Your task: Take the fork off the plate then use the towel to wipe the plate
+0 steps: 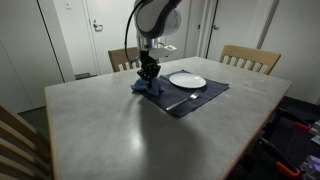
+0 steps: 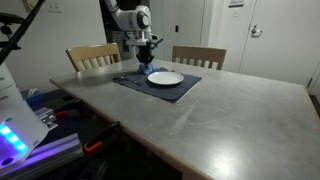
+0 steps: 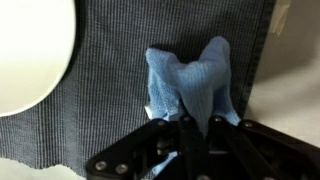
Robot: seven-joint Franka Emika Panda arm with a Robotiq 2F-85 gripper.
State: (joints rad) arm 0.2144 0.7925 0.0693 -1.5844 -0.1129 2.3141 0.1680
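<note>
The white plate (image 1: 187,80) sits on a dark placemat (image 1: 200,98) and also shows in an exterior view (image 2: 165,77) and at the wrist view's left edge (image 3: 30,50). The fork (image 1: 183,100) lies on the placemat in front of the plate, off it. My gripper (image 1: 148,78) is shut on the blue towel (image 3: 190,85), which bunches up between the fingers (image 3: 190,125) just above the placemat, beside the plate. In an exterior view the gripper (image 2: 145,62) is at the placemat's far corner.
The grey table (image 1: 130,130) has wooden chairs at its far side (image 1: 250,58) (image 2: 92,55) and one at a near corner (image 1: 15,140). Doors and a wall stand behind. Equipment with cables sits beside the table (image 2: 30,120).
</note>
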